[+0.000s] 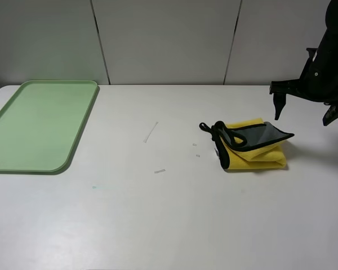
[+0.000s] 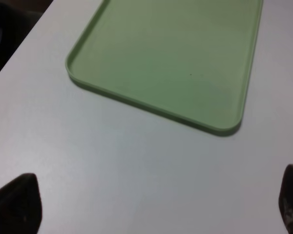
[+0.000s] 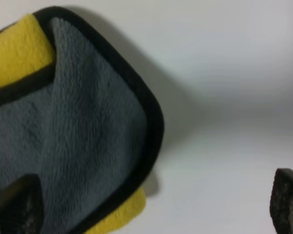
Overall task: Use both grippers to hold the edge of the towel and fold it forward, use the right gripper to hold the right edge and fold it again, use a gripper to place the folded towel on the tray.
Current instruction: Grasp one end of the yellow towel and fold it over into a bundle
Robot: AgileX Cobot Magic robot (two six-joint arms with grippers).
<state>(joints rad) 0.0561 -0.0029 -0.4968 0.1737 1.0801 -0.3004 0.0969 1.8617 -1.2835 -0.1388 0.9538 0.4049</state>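
Note:
The towel (image 1: 253,151) lies folded in a loose bundle on the white table, right of centre, yellow with a grey flap (image 1: 265,135) turned up on top and its black edge and loop (image 1: 219,133) bunched at its left. My right gripper (image 1: 302,120) hangs open above and just right of it, holding nothing. In the right wrist view the grey flap with its black edge (image 3: 154,122) lies under the open right gripper (image 3: 151,204). The pale green tray (image 1: 39,124) sits at the far left. In the left wrist view my open left gripper (image 2: 154,204) hovers over bare table near the tray (image 2: 176,53).
A few small pale strips (image 1: 151,132) lie on the table between tray and towel. A grey panelled wall stands behind the table. The table's left edge (image 2: 19,44) runs close to the tray.

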